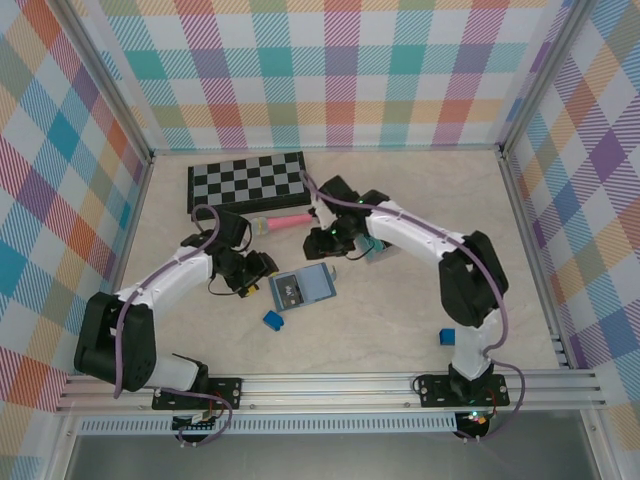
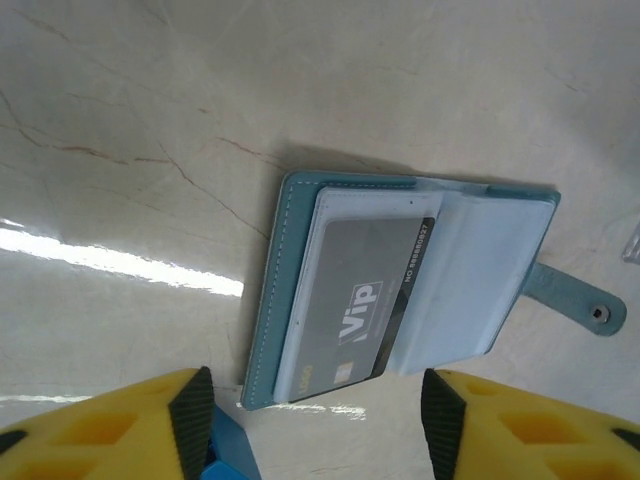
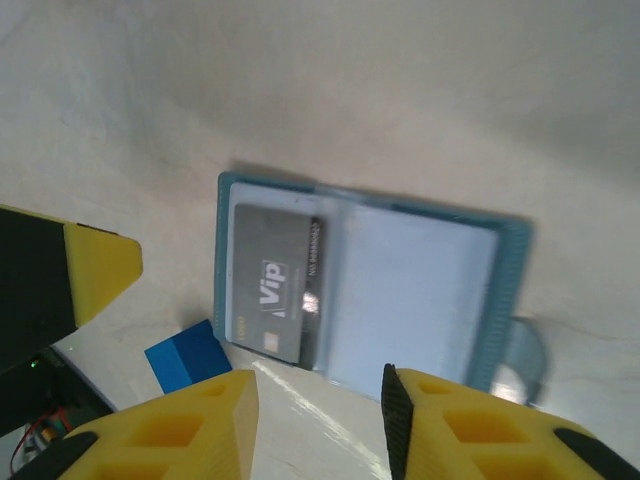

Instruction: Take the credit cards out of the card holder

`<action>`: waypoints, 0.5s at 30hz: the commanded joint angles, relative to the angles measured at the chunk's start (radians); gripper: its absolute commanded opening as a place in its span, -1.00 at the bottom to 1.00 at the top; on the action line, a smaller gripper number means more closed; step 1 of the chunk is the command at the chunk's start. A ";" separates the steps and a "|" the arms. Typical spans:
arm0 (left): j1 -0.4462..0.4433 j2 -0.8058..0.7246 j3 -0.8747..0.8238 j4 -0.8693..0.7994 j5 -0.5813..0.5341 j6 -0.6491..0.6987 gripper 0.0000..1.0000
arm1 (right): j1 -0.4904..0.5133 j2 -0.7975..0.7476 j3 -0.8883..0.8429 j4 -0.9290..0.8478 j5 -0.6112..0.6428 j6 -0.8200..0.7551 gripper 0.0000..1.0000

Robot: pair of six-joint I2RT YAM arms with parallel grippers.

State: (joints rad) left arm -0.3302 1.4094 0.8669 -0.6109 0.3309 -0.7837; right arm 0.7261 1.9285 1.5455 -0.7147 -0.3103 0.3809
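The card holder point(image 1: 303, 288) lies open and flat on the table between the two arms. In the left wrist view the card holder point(image 2: 470, 270) shows a grey "Vip" credit card point(image 2: 365, 305) tucked in its left pocket, and the same card point(image 3: 272, 290) appears in the right wrist view inside the card holder point(image 3: 410, 290). My left gripper point(image 1: 264, 269) hovers at the holder's left edge; its jaws point(image 2: 315, 425) stand open with nothing between them. My right gripper point(image 1: 332, 243) hangs just beyond the holder's far side, open point(image 3: 318, 420) and empty.
A small blue block point(image 1: 272, 319) lies by the holder's near-left corner, and another blue block point(image 1: 449, 337) sits near the right arm. A checkerboard point(image 1: 247, 180) and a pink object point(image 1: 287, 220) lie at the back. The holder's snap strap point(image 2: 585, 305) sticks out sideways.
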 commanded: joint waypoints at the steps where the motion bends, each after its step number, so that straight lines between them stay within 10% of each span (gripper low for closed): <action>1: -0.025 0.030 -0.012 0.064 0.028 -0.015 -0.04 | 0.023 0.064 0.012 0.041 -0.104 0.081 -0.30; 15: -0.063 0.192 0.023 0.115 0.044 -0.001 -0.54 | 0.027 0.201 0.020 0.097 -0.198 0.113 -0.52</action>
State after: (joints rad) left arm -0.3840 1.5955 0.8669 -0.4908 0.3626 -0.7979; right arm 0.7536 2.1090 1.5444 -0.6201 -0.4835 0.4866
